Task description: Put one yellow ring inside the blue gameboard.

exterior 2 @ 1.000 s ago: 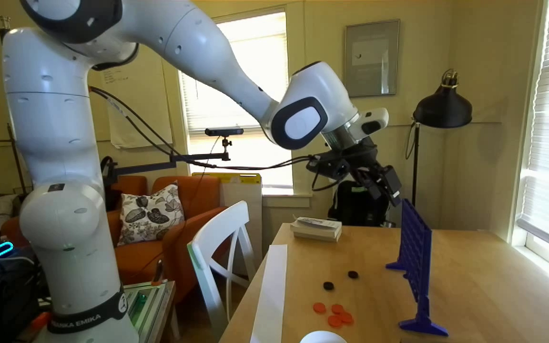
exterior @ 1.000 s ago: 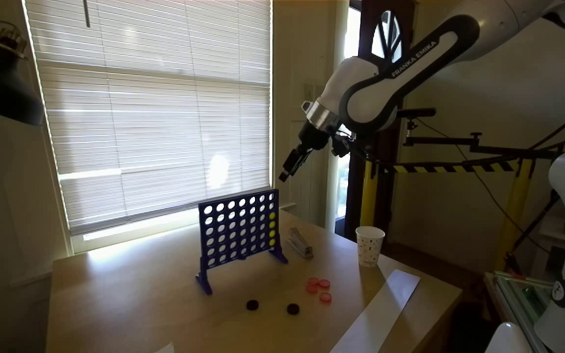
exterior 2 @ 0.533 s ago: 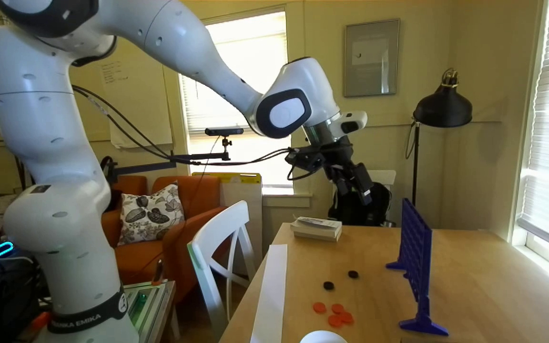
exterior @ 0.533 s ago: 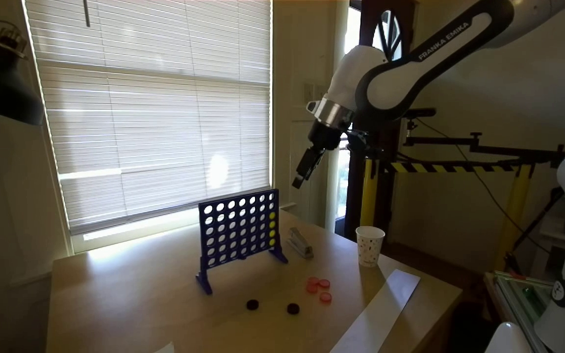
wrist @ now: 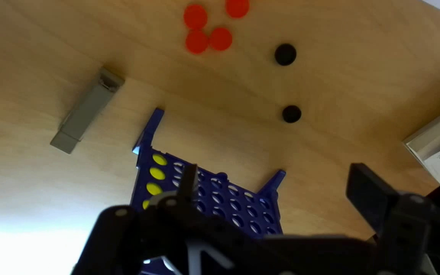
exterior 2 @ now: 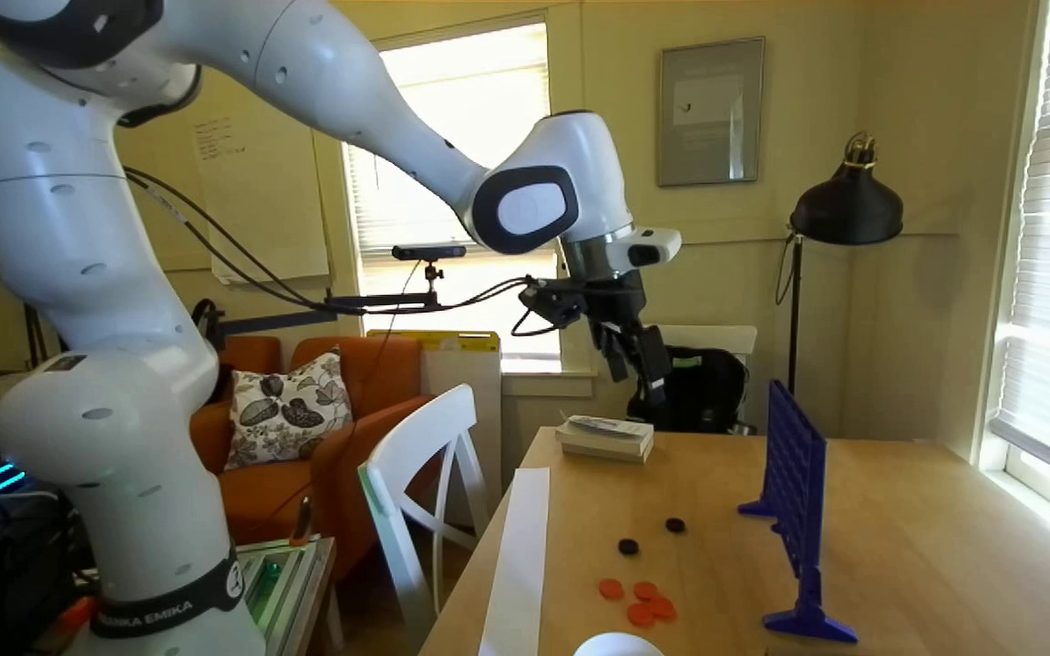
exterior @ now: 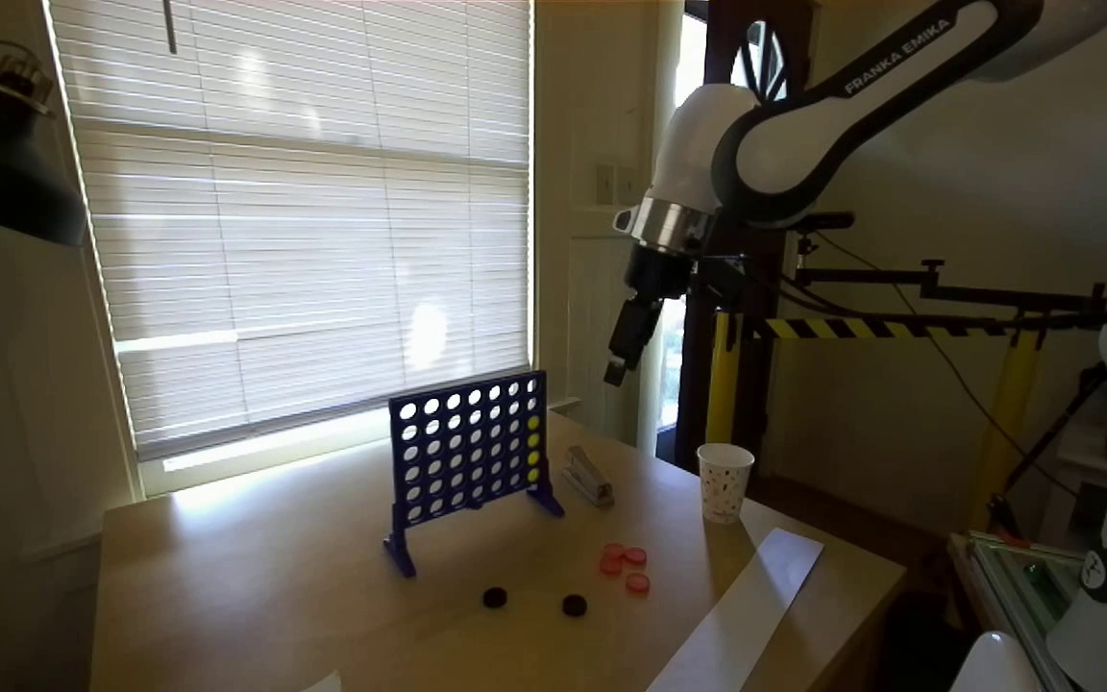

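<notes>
The blue gameboard [exterior: 467,447] stands upright on its feet on the table and shows nearly edge-on in an exterior view [exterior 2: 796,483]. Several yellow rings are stacked in its end column, several yellow rings [wrist: 157,173] showing clearly in the wrist view, where my finger hides part of the grid. No loose yellow ring shows on the tabletop. My gripper [wrist: 275,172] is open, its fingers wide apart with nothing between them. In both exterior views the gripper [exterior: 615,373] hangs in the air above the table, off to the robot's side of the board and not touching it.
Several red tokens [wrist: 197,41] and two black tokens [wrist: 285,54] lie in front of the board. A stapler [exterior: 588,477] sits by the board's end. A paper cup [exterior: 725,482], a white strip [exterior 2: 516,556] and books [exterior 2: 605,437] are near the table's edges.
My gripper has drawn back from above the board toward the robot's base and turned to point more steeply down. The board, its yellow rings and the loose tokens have stayed put.
</notes>
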